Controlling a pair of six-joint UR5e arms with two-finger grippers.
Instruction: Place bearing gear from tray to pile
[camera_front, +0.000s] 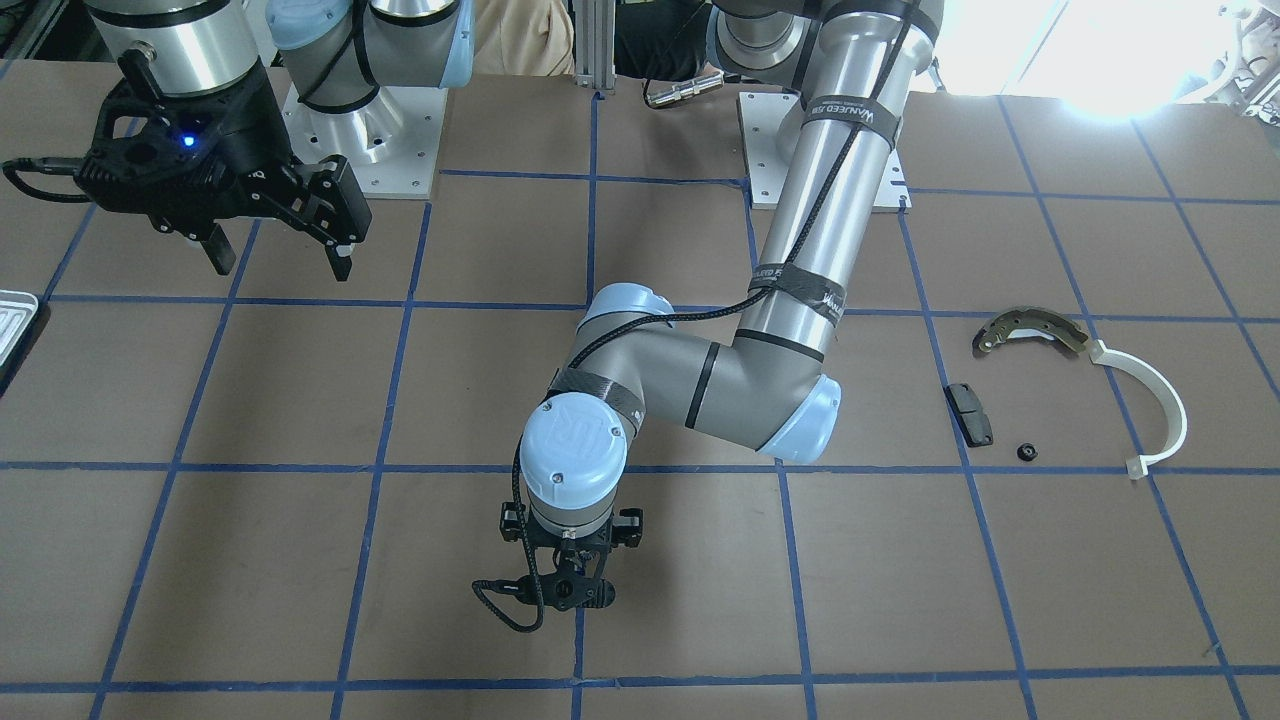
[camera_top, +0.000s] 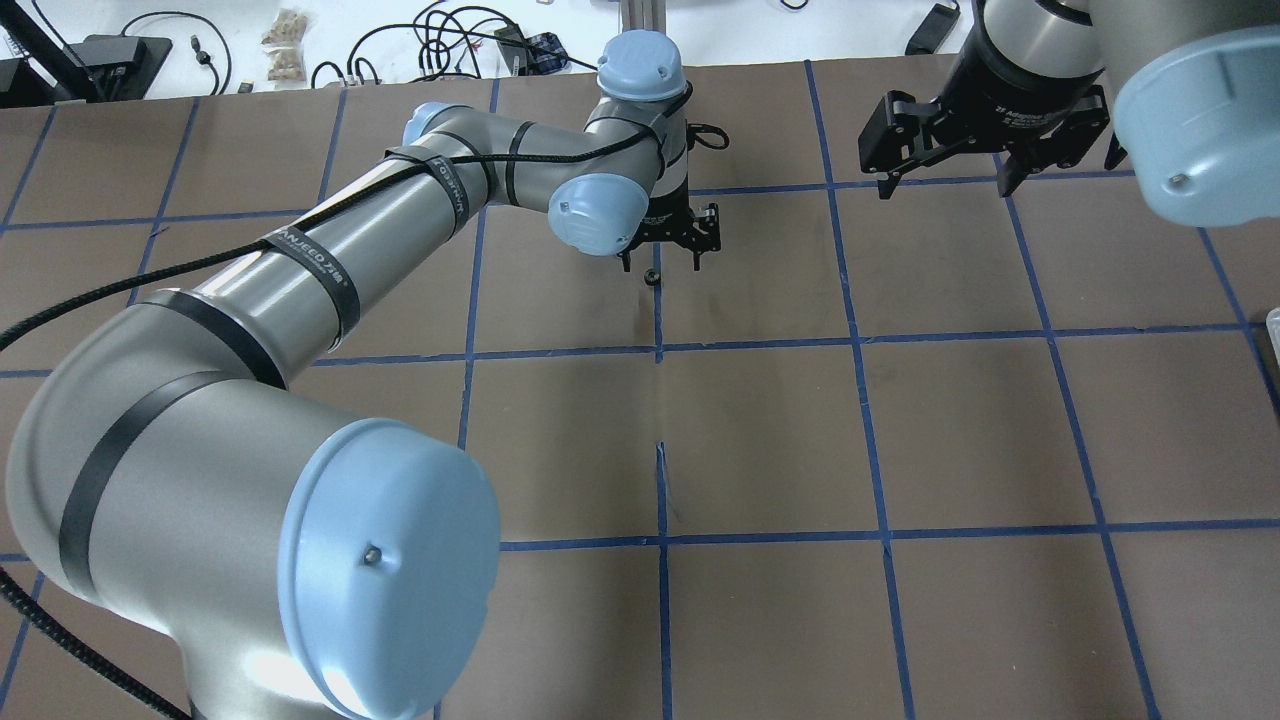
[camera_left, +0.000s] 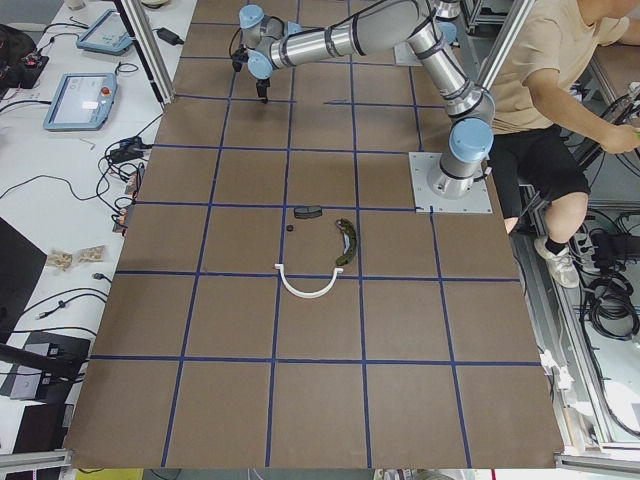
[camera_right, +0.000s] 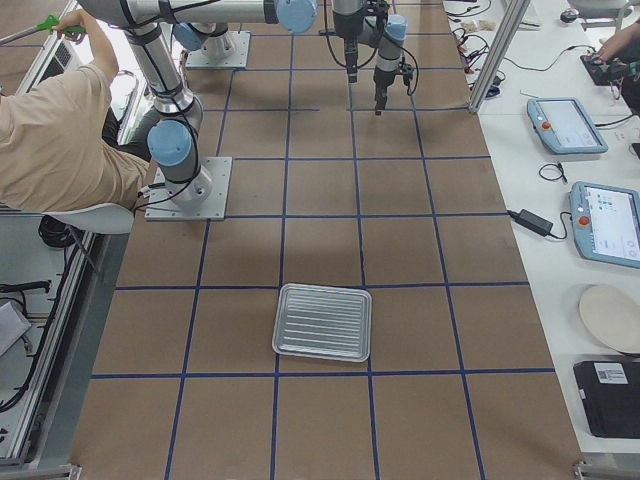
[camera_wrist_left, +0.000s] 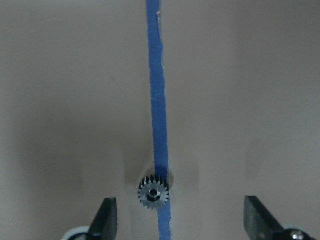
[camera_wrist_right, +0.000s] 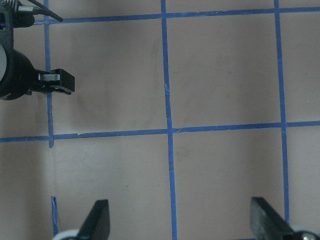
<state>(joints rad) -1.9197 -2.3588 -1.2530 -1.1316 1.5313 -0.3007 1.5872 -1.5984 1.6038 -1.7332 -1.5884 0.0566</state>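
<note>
The bearing gear (camera_wrist_left: 154, 192), small, toothed and metallic, lies flat on a blue tape line on the table. It also shows in the overhead view (camera_top: 652, 276). My left gripper (camera_wrist_left: 181, 220) hangs just over it, open, with its fingers on either side and not touching it; it also shows in the overhead view (camera_top: 660, 265). My right gripper (camera_top: 942, 190) is open and empty, raised above the table. The tray (camera_right: 322, 322) is empty. The pile holds a brake shoe (camera_front: 1030, 330), a white arc (camera_front: 1160, 400) and a black pad (camera_front: 970, 413).
A small black round part (camera_front: 1025, 452) lies beside the pad. The tray's corner (camera_front: 12, 320) shows at the front view's left edge. The left arm's elbow (camera_front: 790, 410) is raised high above the table. A seated person (camera_left: 560, 90) is beside the robot's base.
</note>
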